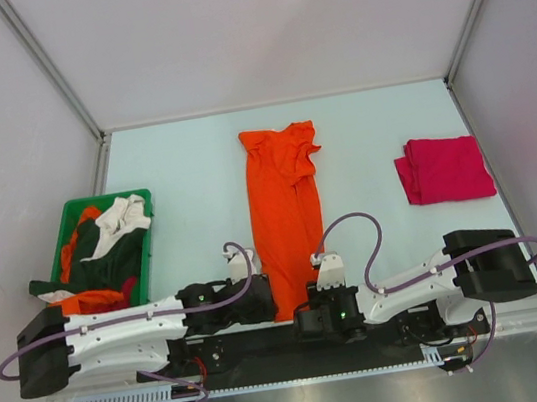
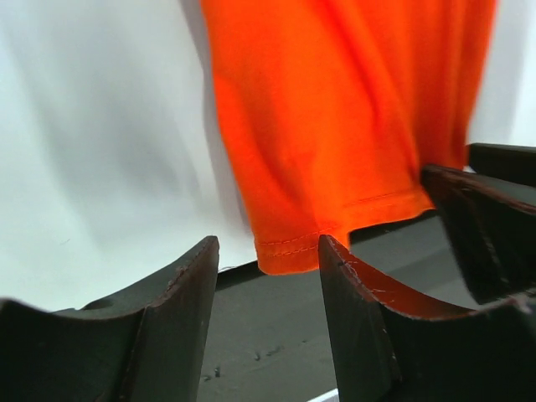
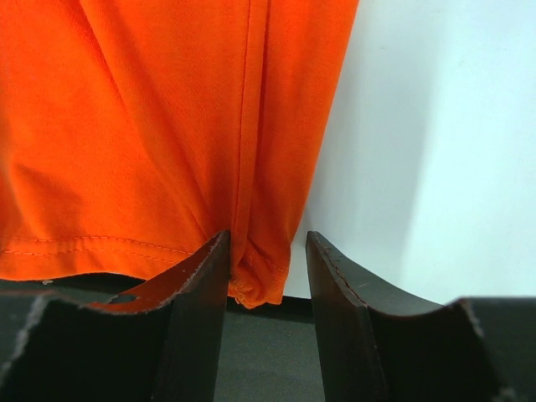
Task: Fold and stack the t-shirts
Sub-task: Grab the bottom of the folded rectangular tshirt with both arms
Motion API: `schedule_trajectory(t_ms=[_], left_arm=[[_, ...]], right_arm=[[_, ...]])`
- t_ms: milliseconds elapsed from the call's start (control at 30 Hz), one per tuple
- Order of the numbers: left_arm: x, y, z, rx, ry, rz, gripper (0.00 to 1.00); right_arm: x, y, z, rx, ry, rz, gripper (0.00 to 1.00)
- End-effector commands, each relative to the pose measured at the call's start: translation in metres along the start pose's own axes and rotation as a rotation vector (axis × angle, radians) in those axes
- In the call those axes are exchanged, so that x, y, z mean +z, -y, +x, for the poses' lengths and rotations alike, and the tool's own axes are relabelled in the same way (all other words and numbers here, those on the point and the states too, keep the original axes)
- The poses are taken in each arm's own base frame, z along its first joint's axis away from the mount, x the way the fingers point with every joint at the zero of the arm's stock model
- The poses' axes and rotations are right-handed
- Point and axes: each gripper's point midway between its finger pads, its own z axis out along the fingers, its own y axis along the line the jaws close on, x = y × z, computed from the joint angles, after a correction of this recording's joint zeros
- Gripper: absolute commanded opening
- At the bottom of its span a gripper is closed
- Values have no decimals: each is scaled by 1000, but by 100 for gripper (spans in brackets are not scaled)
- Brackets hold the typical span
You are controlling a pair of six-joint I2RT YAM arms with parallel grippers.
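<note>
Two hem corners of the bright orange t-shirt, which lies as a long strip mid-bench, each face parted jaws, the left gripper and right gripper clamping nothing, seemingly positioned to pinch the hem and fold it toward the collar.

Reads as a robotics lab test cell: a pale bench walled on three sides by plain white panels on metal posts, two white-and-black arms bolted to a black rail at the near edge (purple cables looping off each), a green bin of crumpled t-shirts beside.
</note>
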Motion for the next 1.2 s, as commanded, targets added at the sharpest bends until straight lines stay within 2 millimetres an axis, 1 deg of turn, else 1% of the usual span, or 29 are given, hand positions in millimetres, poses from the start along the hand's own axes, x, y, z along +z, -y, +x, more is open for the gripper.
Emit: schedule_trajectory(t_ms=[0,167,267,300,333,433,467,600,667,733,833,967,1067,1167], left_arm=[[-1,0,-4,4,30,10,56],[4,-5,4,22,-7,-33,55],[1,-7,3,4,1,-34,55],[1,-12,3,-5,11,-38,56],[-5,-8,-2,-27,36,-2,56],[-10,-11,-8,-62,81,31,56],[-16,-6,-14,-80,105,68,57],[-19,-3,-19,-80,126,91,59],[-13,-5,-14,-50,102,58,59],[-10,0,-11,-34,79,49,59],[-2,1,-6,3,43,3,59],[5,1,-2,27,19,-27,58],[5,1,-3,21,28,-16,57],[-1,2,-8,2,57,16,57]], right_arm=[[1,30,28,-69,-99,85,47],[2,29,28,-69,-102,85,46],[2,29,28,-66,-100,87,47],[1,29,28,-64,-100,87,47],[2,31,28,-64,-100,89,47],[1,31,28,-62,-99,88,46],[1,31,28,-64,-99,89,47],[2,29,27,-63,-97,85,46],[2,29,27,-68,-97,86,47],[2,28,27,-71,-99,86,47],[2,26,26,-70,-97,83,47],[2,28,27,-73,-99,87,47],[2,28,26,-65,-98,87,47],[1,30,27,-70,-101,88,47]])
